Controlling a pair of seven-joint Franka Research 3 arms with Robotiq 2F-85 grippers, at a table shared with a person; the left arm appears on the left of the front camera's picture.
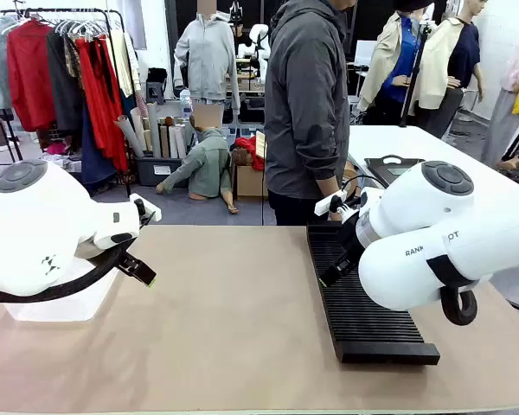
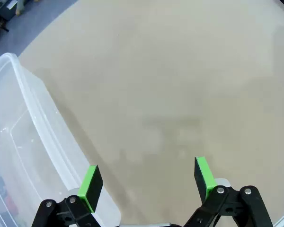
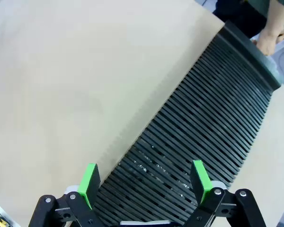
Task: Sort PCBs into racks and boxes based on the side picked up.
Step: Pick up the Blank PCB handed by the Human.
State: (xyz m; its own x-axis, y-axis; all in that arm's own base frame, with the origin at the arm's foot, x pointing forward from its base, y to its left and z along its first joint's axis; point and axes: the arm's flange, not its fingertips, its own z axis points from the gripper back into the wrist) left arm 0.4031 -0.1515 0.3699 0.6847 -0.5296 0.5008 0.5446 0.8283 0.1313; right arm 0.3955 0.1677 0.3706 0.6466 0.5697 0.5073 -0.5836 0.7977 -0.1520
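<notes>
my left gripper (image 2: pixel 146 182) hangs spread and empty beside the clear tub (image 2: pixel 40 109); my right gripper (image 3: pixel 144 182) hangs spread and empty above the black rack (image 3: pixel 208 118).

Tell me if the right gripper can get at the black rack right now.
Probably yes: the right gripper hangs open just above the rack, and nothing lies between its fingers and the slots.
</notes>
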